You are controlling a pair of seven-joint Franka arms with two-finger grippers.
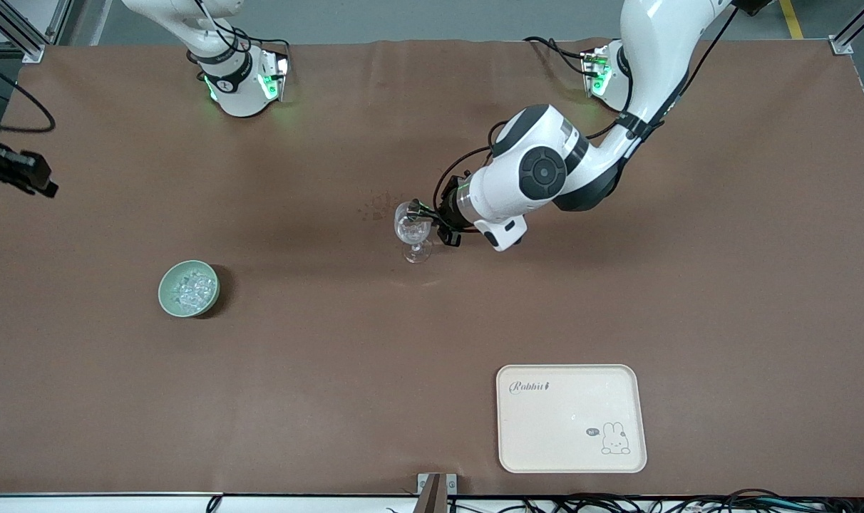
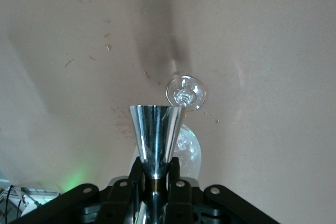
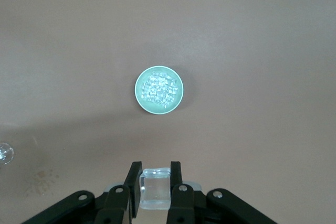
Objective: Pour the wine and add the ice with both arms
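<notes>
Clear ice cube [image 3: 156, 187]: your right gripper [image 3: 156, 182] is clamped on it, high over the green bowl of ice [image 3: 159, 89]. Expect it slippery and light; grip flat faces. Your left gripper [image 2: 156, 179] clamps a steel jigger [image 2: 155, 136] above the fragile wine glass [image 1: 413, 229].

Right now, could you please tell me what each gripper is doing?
Left gripper: shut on a shiny metal cup, beside the wine glass.
Right gripper: shut on one ice cube, above the green bowl.
</notes>
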